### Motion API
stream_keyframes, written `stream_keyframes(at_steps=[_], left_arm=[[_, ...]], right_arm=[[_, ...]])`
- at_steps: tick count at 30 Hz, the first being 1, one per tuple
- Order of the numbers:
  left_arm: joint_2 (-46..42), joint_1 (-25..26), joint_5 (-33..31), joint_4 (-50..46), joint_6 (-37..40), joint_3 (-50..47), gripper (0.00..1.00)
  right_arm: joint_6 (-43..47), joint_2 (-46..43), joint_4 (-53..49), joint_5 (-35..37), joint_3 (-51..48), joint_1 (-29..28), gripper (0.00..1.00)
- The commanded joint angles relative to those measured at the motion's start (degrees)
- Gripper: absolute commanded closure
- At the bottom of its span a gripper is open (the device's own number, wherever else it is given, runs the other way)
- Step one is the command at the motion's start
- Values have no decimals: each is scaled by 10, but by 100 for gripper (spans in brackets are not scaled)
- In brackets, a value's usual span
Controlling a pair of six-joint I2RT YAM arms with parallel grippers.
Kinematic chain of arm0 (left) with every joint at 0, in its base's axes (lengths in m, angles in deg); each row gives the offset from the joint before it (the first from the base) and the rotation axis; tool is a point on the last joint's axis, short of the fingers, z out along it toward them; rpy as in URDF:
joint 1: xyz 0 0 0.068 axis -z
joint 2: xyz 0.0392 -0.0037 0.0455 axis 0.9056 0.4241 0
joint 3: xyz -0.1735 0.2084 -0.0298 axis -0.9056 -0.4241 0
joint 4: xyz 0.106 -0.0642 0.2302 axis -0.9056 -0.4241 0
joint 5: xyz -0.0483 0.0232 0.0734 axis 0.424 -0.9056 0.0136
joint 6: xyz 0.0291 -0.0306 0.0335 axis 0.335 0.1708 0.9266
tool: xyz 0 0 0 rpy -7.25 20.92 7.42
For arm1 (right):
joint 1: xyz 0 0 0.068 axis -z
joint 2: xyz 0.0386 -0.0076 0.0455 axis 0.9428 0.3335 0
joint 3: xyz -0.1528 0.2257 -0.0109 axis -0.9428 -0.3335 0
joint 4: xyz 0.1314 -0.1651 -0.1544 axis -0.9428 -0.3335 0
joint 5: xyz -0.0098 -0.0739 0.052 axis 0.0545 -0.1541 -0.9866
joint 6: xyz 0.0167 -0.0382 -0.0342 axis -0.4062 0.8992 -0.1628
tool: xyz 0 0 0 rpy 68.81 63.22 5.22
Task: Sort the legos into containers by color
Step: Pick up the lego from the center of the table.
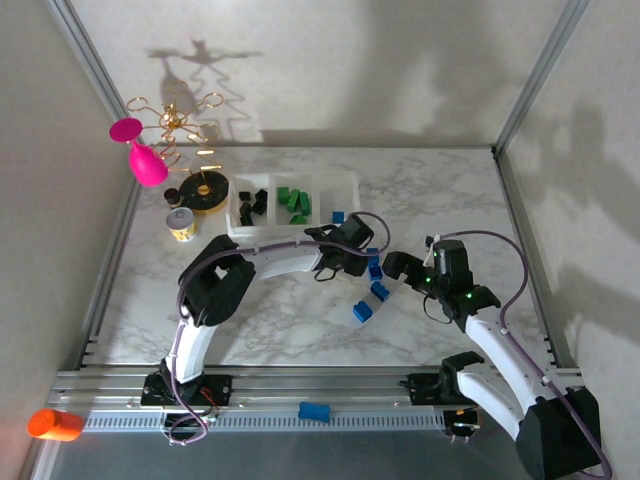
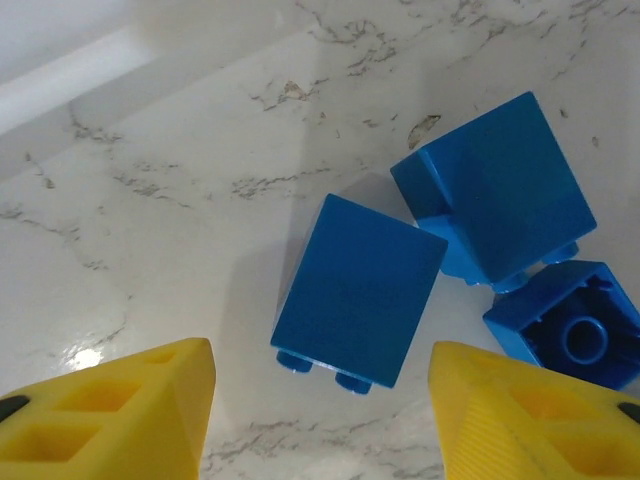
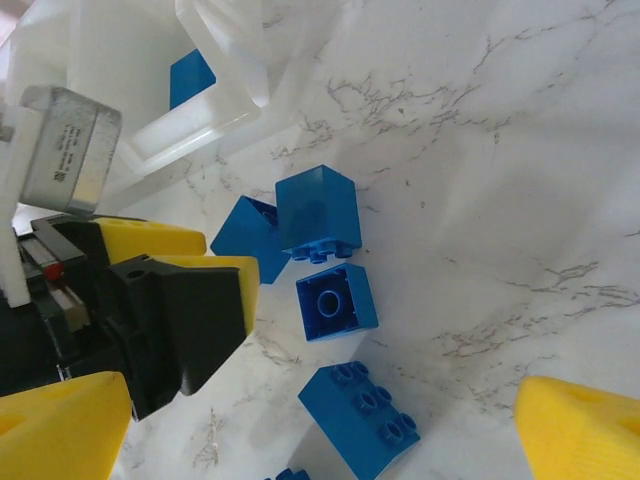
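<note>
The clear three-compartment tray holds black legos on the left and green legos in the middle. One blue lego lies at the tray's right front corner. Several blue legos are scattered on the marble between the arms. My left gripper is open just short of a blue brick lying on its side, and nothing sits between its yellow fingers. Two more blue bricks lie just beyond. My right gripper is wide open over a long blue brick, not touching it.
A pink goblet, a gold wire stand, a black-and-gold disc and a small spool crowd the back left. An orange cylinder and a light-blue piece sit by the front rail. The two grippers are close together.
</note>
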Motion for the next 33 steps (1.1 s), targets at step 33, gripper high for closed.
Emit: stream_keyframes(at_steps=[33], left_arm=[[-103,-65,-32,9,-45,2,67]], right_arm=[[26,19,67,-40,14,6,1]])
